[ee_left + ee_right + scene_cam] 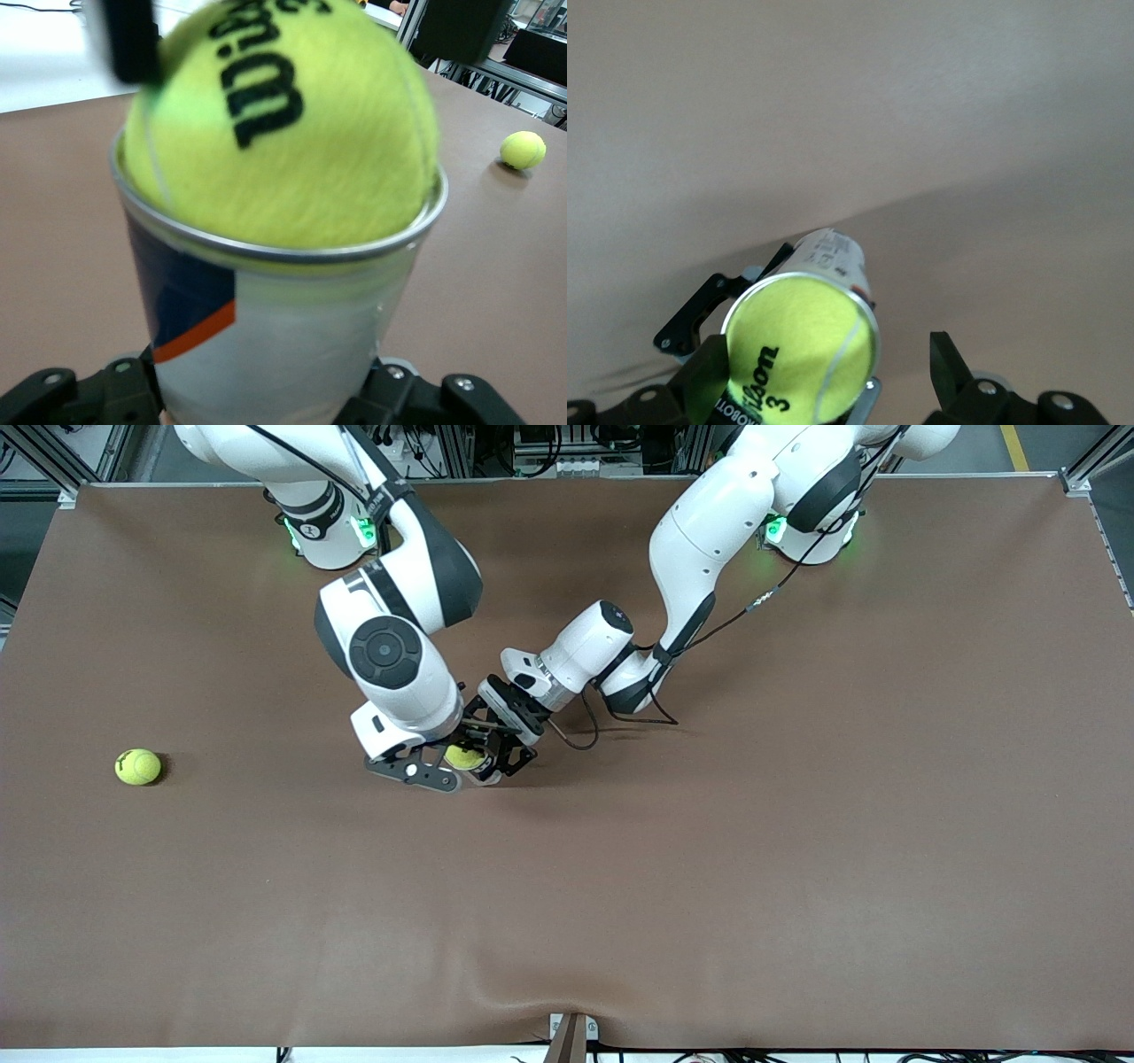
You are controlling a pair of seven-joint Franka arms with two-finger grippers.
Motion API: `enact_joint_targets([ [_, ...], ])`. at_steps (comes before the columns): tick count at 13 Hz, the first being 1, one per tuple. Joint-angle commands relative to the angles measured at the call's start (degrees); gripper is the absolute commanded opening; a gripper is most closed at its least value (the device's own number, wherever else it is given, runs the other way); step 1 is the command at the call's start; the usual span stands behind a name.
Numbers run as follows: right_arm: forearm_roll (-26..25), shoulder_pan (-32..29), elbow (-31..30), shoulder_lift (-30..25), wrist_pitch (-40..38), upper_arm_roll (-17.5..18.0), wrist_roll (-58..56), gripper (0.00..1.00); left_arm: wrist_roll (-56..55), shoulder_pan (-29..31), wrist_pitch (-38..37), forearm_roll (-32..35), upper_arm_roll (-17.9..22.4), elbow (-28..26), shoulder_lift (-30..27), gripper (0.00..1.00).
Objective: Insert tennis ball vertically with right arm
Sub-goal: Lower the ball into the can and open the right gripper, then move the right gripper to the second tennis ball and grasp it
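Observation:
A yellow tennis ball [463, 757] [283, 115] [802, 350] sits in the mouth of a clear can [283, 336] [828, 252], its upper half showing above the metal rim. The can stands upright, and my left gripper [498, 755] [266, 398] is shut on its lower body. My right gripper [434, 772] [828, 363] hangs over the can, open. One of its fingers [948, 359] stands well clear of the ball. The other finger [704, 376] lies close beside the ball; I cannot tell whether it touches.
A second tennis ball [138, 767] [523, 150] lies loose on the brown table [709, 868], toward the right arm's end. A cable [576, 731] loops from the left wrist back to the left gripper.

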Motion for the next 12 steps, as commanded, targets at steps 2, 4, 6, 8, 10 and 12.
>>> enact_joint_targets([
  [2, 0.2, -2.7, 2.0, -2.3, -5.6, 0.2, -2.8, 1.00, 0.3, -1.1, 0.5, -0.6, 0.5, 1.4, 1.6, 0.76],
  [4, 0.3, -4.1, 2.2, -3.2, -7.5, 0.2, -6.6, 1.00, 0.3, -1.1, 0.5, -0.6, 0.5, 1.4, 1.6, 0.76],
  [6, 0.1, -4.3, 2.2, -3.5, -7.8, 0.1, -7.5, 1.00, 0.3, -1.2, 0.5, -0.6, 0.5, 1.4, 1.6, 0.76],
  [8, -0.5, -8.9, 2.1, -5.2, -11.3, -0.1, -16.4, 1.00, 0.3, -1.2, 0.5, -0.6, 0.5, 1.4, 1.7, 0.76],
  [10, -0.5, -16.5, 1.8, -7.9, -13.7, -0.1, -24.9, 1.00, 0.3, -1.2, 0.5, -0.6, 0.5, 1.4, 1.7, 0.77],
  [12, -1.6, -22.0, 1.7, -9.2, -14.2, -0.2, -28.8, 1.00, 0.4, -1.2, 0.5, -0.5, 0.5, 1.5, 1.9, 0.77],
])
